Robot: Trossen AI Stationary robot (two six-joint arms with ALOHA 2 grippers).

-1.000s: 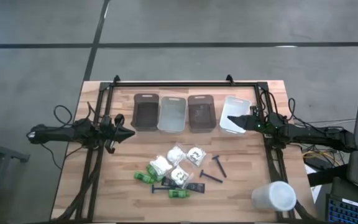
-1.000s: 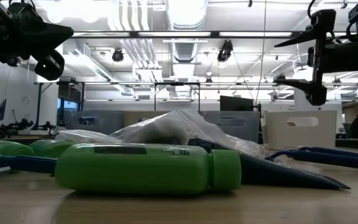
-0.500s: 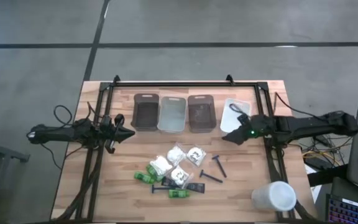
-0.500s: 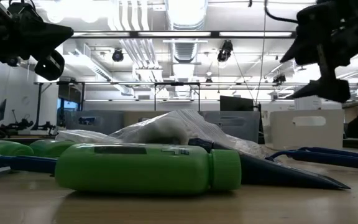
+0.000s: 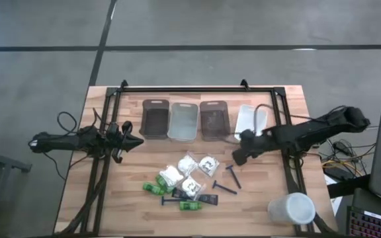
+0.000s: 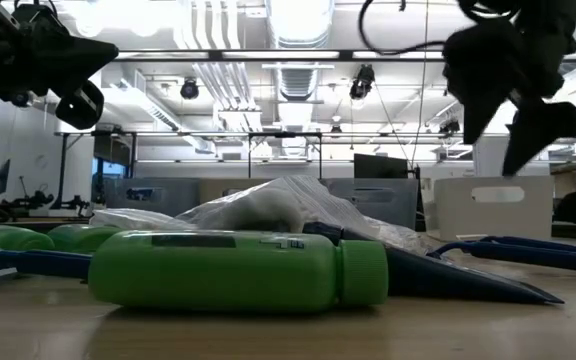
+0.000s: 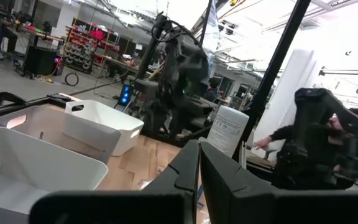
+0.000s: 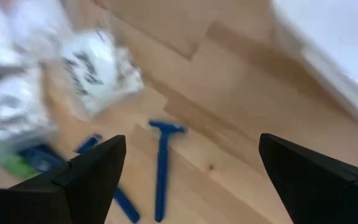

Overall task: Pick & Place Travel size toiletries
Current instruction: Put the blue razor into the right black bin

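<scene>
My right tool (image 5: 238, 157) hangs with its fingers (image 8: 89, 177) spread wide and empty, above the counter (image 5: 263, 192) just in front of the white bin (image 5: 251, 120). The blue razor (image 8: 161, 167) lies flat below it at about six to seven o'clock, with the wrapped packets (image 5: 192, 173) and green bottles (image 5: 156, 188) clustered toward nine o'clock. My left tool (image 5: 137, 141) waits pinched together at the counter's left side.
</scene>
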